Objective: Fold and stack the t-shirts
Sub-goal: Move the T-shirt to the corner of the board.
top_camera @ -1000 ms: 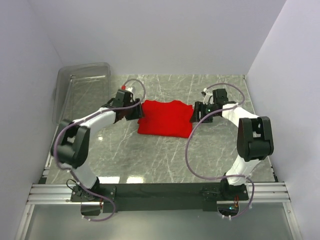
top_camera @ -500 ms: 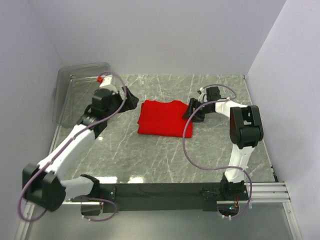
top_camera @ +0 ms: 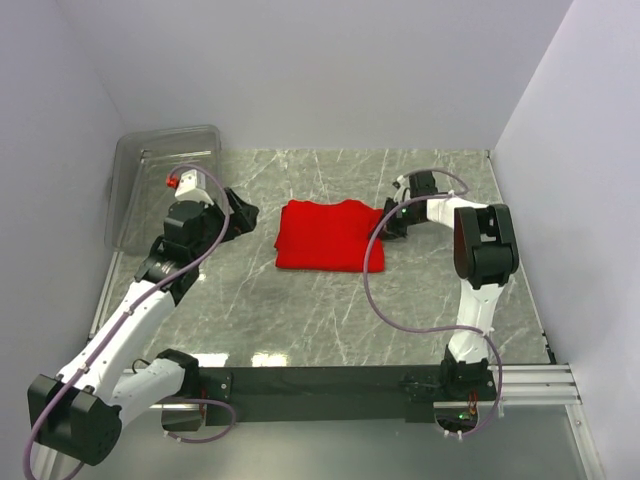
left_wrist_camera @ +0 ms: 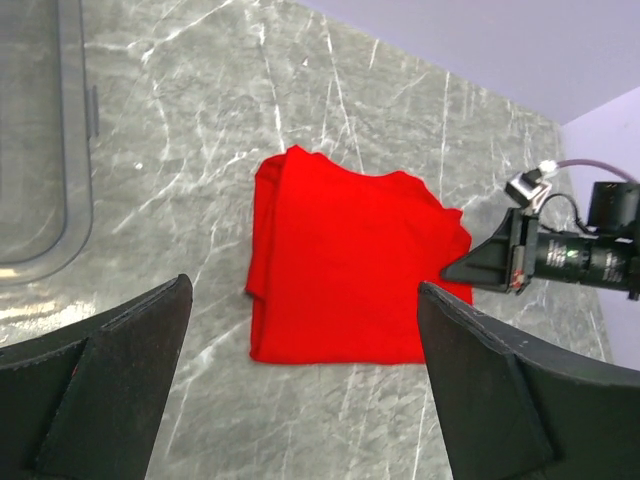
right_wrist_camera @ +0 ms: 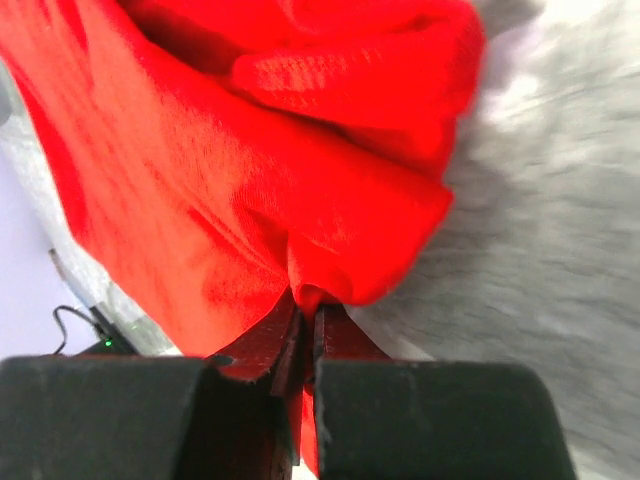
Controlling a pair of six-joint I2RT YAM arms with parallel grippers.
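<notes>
One red t-shirt (top_camera: 330, 236) in view, folded into a rough rectangle and lying flat on the grey marble table (top_camera: 300, 320), a little far of centre and between the two arms. No second shirt or stack is visible.

Right gripper (top_camera: 392, 222) sits at the shirt's right edge, toward the far corner. The right wrist view shows its fingers (right_wrist_camera: 250, 345) clamped tight together with a bunched fold of red cloth caught between them, so it's gripping the shirt hem. Cloth is puckered up around the pinch.

Left gripper (top_camera: 240, 212) is off to the left of the shirt, apart from it, with its jaws spread wide and nothing held. In the left wrist view both fingers frame the shirt from above. A clear plastic bin (top_camera: 165, 180) stands at the far left corner.

Handling, judged from the look: thin, soft, limp and light knit. It won't keep its shape, and lifted from one point it will sag and the layers will fall open. The table looks smooth, so the cloth probably slides when tugged. Best hold is at the edges or corners, pinching through every layer, one gripper per side. The left edge has a visible layered fold, a good spot for the free gripper. There's no breakage risk, only the fold coming undone.
</notes>
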